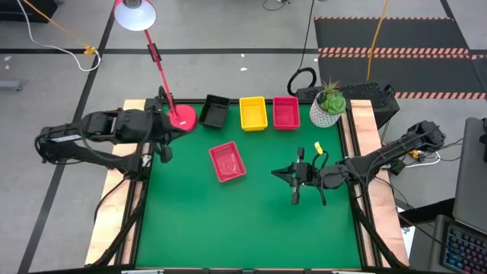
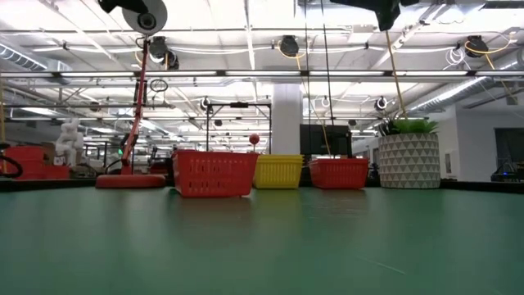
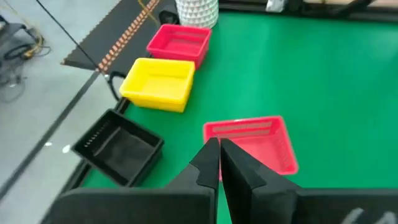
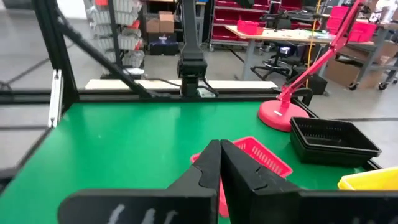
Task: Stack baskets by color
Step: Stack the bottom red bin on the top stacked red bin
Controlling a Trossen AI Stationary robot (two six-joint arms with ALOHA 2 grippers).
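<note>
A black basket (image 1: 214, 111), a yellow basket (image 1: 253, 113) and a red basket (image 1: 286, 112) stand in a row along the table's far edge. In the right wrist view the black basket (image 4: 333, 140) shows two rims, one nested in the other. Another red basket (image 1: 227, 162) rests on its base, open side up, near the middle of the green table. My left gripper (image 3: 219, 149) is shut and empty, raised over the table's left edge and pointing at that lone red basket (image 3: 252, 140). My right gripper (image 4: 219, 152) is also shut and empty, right of that basket (image 4: 249, 158).
A red lamp base (image 1: 181, 116) stands at the far left beside the black basket, with its arm leaning away from the table. A white plant pot (image 1: 327, 109) sits at the far right corner. Bare green table (image 1: 251, 228) lies toward the near edge.
</note>
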